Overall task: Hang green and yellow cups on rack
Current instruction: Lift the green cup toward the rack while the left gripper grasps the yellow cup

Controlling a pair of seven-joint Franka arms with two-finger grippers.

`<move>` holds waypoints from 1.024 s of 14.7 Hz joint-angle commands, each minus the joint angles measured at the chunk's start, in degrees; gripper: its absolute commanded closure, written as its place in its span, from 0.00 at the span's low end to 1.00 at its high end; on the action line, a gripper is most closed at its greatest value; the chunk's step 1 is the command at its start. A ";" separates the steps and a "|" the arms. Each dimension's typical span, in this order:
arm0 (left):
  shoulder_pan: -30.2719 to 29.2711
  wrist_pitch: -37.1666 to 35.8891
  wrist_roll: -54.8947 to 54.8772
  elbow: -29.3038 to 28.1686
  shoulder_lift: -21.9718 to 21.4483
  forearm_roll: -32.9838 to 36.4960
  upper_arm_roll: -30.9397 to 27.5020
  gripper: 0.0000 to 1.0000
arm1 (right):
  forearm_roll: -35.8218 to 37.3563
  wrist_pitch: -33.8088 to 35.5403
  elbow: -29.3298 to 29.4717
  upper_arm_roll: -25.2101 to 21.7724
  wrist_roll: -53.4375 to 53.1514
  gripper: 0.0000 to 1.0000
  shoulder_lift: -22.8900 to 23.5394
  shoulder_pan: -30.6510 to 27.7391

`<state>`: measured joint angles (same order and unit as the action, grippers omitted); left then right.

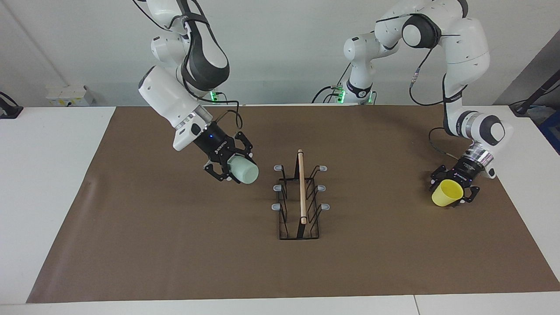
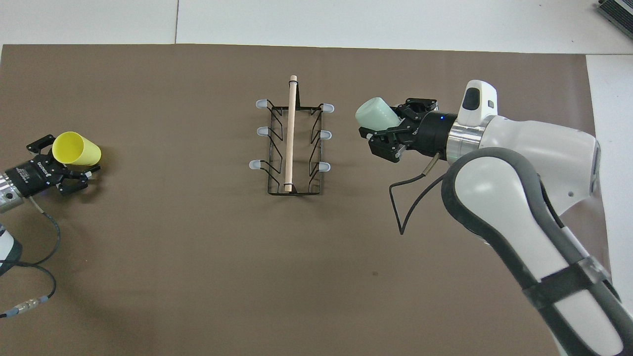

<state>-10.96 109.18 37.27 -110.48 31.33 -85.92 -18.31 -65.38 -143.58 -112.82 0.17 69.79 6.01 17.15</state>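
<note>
Open mat btwn rack & cups

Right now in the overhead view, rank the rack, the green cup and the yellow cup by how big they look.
1. Rack, clearly largest.
2. Green cup and yellow cup look about alike; the green one is held in the air by a tool and tilted, the yellow one stands on the table, so I won't rank them.

bright even light, soft shadows

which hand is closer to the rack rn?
Right. The right hand, shut on the green cup, is up beside the rack toward the right arm's end. The left hand, open around the yellow cup, is out toward the left arm's end.
</note>
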 commanded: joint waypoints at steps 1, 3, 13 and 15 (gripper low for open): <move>0.76 1.65 -0.88 -2.55 -1.89 -1.61 0.12 0.17 | -18.85 -0.91 -7.48 0.18 13.93 1.00 -5.82 -0.10; 0.77 1.65 -1.06 -2.55 -1.98 -1.70 0.29 0.39 | -30.18 -0.83 -9.86 0.18 22.63 1.00 -7.67 0.08; 0.50 0.24 1.31 0.61 -6.19 0.74 -0.15 1.00 | -71.25 6.97 -16.37 0.18 54.46 1.00 -7.60 6.23; 0.59 0.50 1.66 1.84 -8.12 5.04 -0.15 1.00 | -77.76 12.16 -17.78 0.18 60.52 1.00 -5.58 7.02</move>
<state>-10.80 109.32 37.43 -109.18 25.56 -84.41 -18.10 -137.71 -135.82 -128.72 0.38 124.68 -0.88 23.93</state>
